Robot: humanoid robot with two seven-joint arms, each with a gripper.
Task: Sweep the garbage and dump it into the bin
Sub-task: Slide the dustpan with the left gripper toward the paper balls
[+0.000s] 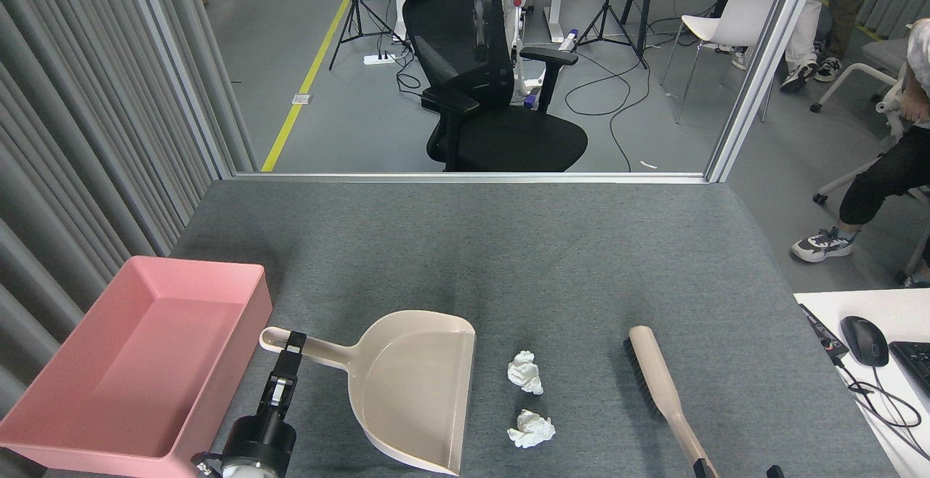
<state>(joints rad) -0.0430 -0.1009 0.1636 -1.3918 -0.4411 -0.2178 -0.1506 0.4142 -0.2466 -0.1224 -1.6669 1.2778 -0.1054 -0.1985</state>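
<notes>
Your left gripper [293,342], a slim black two-fingered clamp on a round black wrist, is closed on the long handle of the dustpan [418,391], near the handle's looped end. The dustpan is smooth beige plastic, a rounded scoop with a straight open lip; it extends to the right of the gripper, the lip facing right.

Just past that lip, to the right of the gripper, lie two wads of garbage on the table [508,260], whose surface is a grey, felt-like mat. The farther wad [525,373] and the nearer wad [531,428] are both crumpled white tissue paper, irregular and creased. They sit close together without touching, and neither touches the dustpan.

Well to the right of the wads lies a brush [665,391]: a long beige plastic back with a row of dark bristles along its left side, tapering to a narrow handle that runs toward the bottom edge of the view. Your right gripper cannot be made out; only small dark tips show at that edge by the handle's end.

Immediately left of your left gripper stands the bin [145,362], a shallow rectangular pink plastic tub with sloped walls and a flat rim, its interior bare.
</notes>
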